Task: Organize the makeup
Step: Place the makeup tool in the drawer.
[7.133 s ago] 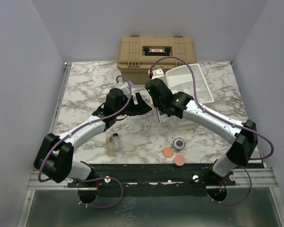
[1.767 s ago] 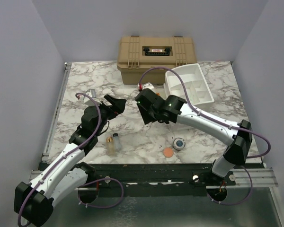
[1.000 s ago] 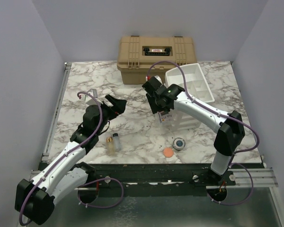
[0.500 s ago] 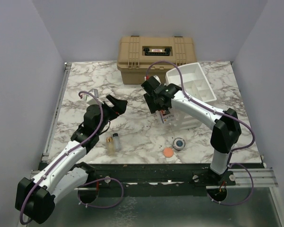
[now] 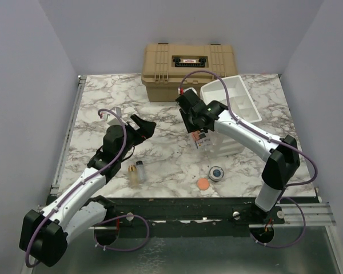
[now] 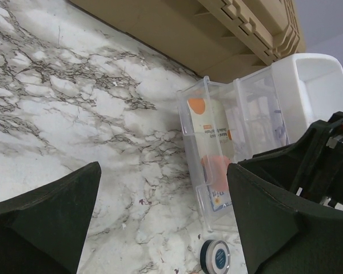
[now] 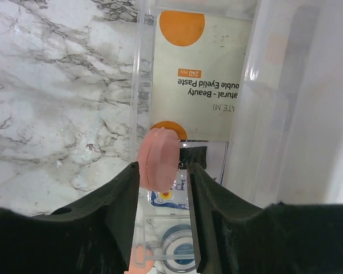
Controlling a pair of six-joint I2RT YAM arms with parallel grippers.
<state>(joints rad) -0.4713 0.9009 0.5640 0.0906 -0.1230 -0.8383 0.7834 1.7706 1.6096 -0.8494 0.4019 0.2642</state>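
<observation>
My right gripper (image 5: 199, 130) (image 7: 161, 165) is shut on the pink disc (image 7: 157, 157), held on edge at the fingertips over the front compartment of a clear plastic organizer (image 7: 138, 85) (image 5: 220, 142). The disc also shows in the left wrist view (image 6: 216, 171). A printed packet (image 7: 200, 74) with orange dots lies in the organizer. The round dark jar (image 5: 216, 172) (image 6: 215, 258) and the orange disc (image 5: 203, 184) lie on the table in front of it. Two tiny clear bottles (image 5: 136, 171) lie near my left arm. My left gripper (image 5: 144, 125) (image 6: 164, 171) is open and empty. Palette, tube and curler are out of view.
The tan hard case (image 5: 188, 64) (image 6: 217, 28) stands at the back edge. The white tray organizer (image 5: 231, 94) (image 6: 314, 85) sits to the right of it, against the clear organizer. Marble table (image 5: 103, 103) stretches to the left.
The pink disc has left the table's front edge and is now in my right gripper, which has come down a little over the clear organizer. The left arm has moved to the left.
</observation>
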